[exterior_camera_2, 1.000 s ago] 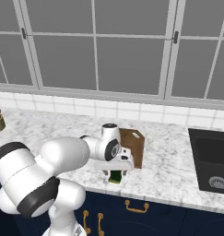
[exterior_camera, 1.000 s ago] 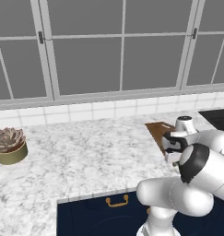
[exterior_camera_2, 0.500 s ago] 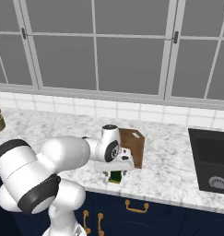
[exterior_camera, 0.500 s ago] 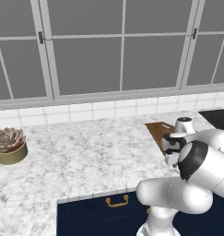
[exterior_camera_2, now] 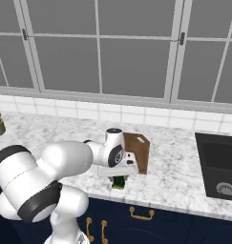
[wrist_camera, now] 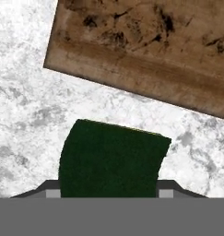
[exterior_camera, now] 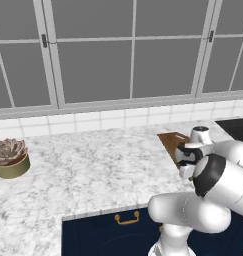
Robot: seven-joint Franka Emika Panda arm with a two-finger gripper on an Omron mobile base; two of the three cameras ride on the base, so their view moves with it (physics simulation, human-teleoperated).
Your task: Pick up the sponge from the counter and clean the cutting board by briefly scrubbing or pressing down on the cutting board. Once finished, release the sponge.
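So the small dark green rectangular sponge with the yellowish-green edge (wrist_camera: pixel 111 159) looks like a really easy thing to handle, my guess is it's super light and squishy, nothing fragile about it and not slippery either. Being soft, it'll probably give a bit under the squeeze, and in the hand view its outline already looks slightly bowed on the sides, which could be exactly that. Best place to take it would be across its two long sides near the middle, so it doesn't twist or flop when it gets lifted and pushed down flat later.

Where it sits: on the white-and-grey marbled stone counter (wrist_camera: pixel 26 115), just beside the near edge of the flat brown wooden cutting board (wrist_camera: pixel 145 50), apart from it with a strip of marble between them. From the right base view the sponge (exterior_camera_2: pixel 119 182) is near the counter's front edge, right under the hand.

Now the tool (exterior_camera_2: pixel 119 178): it's down at the sponge, and the two dark fingertips (wrist_camera: pixel 51 188) stand right at either side of the green block in the hand view, no gap I can make out. So I'd call it clamped on the sponge, narrowed in to the sponge's width rather than fully together. The sponge looks like it's on or close to the counter, hard to tell if it's lifted at all
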